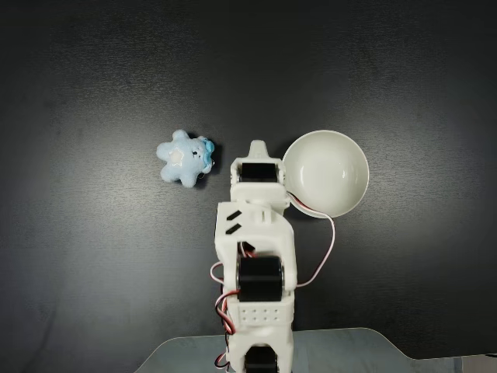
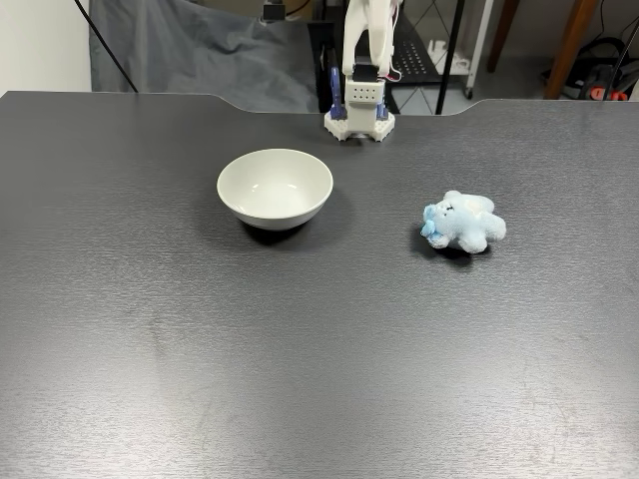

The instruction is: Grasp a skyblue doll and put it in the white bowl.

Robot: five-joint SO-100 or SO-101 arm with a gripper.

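Observation:
The skyblue doll [image 1: 185,157] lies on the dark table, a small pale plush with a brighter blue bit at one side; it also shows at the right [image 2: 464,222]. The white bowl [image 1: 335,177] stands upright and empty, seen left of centre [image 2: 275,187] in the other fixed view. My gripper [image 1: 258,146] sits folded over the arm, between doll and bowl as seen from above. It shows as a single narrow tip with no gap and holds nothing. It is high above the table, well clear of the doll and the bowl's rim.
The arm's base [image 2: 359,110] is clamped at the table's far edge, by a notch in the tabletop. A thin white cable [image 1: 330,241] loops out beside the arm near the bowl. Dark tabletop [image 2: 300,349] spreads wide in front of both objects.

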